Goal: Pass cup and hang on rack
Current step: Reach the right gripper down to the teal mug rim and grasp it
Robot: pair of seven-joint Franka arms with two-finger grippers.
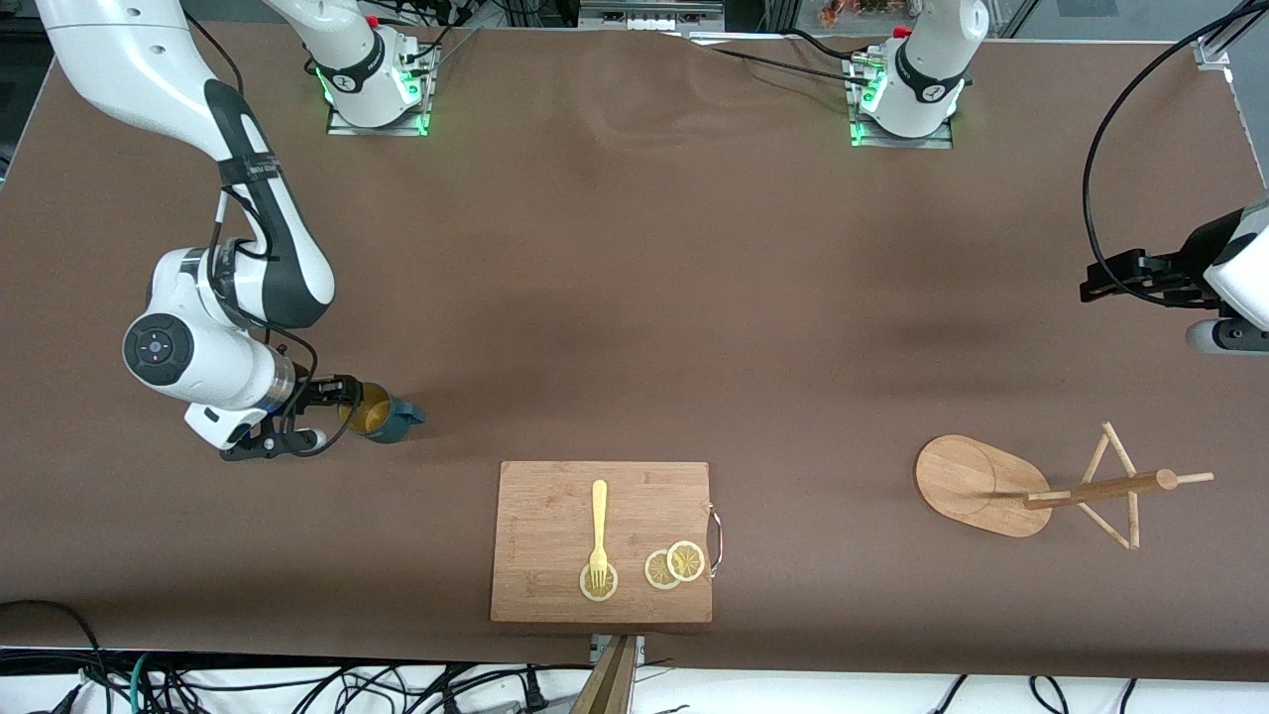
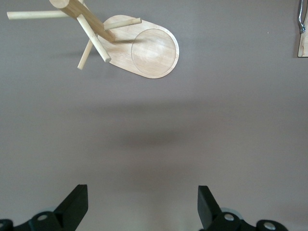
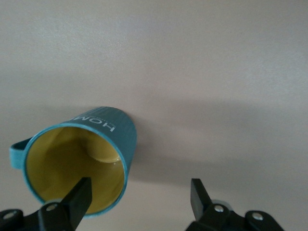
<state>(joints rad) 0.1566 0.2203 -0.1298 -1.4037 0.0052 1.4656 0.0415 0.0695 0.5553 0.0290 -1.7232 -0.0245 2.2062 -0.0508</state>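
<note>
The dark teal cup (image 1: 390, 416) with a yellow inside stands upright on the brown table, its mouth facing my right gripper (image 1: 332, 415). In the right wrist view the cup (image 3: 82, 159) shows its handle off to one side. The right gripper (image 3: 139, 195) is open. One finger sits in front of the cup's mouth and the other is outside its wall, so the jaws straddle the rim. The wooden rack (image 1: 977, 484) stands at the left arm's end. My left gripper (image 1: 1110, 280) waits open and empty above the table there. The left wrist view shows that gripper (image 2: 142, 192) and the rack (image 2: 151, 53).
A rectangular wooden cutting board (image 1: 535, 555) lies near the front edge, carrying a yellow fork (image 1: 599, 521) and lemon slices (image 1: 676, 565). Its metal handle (image 2: 301, 19) shows in the left wrist view. Cables hang along the table's front edge.
</note>
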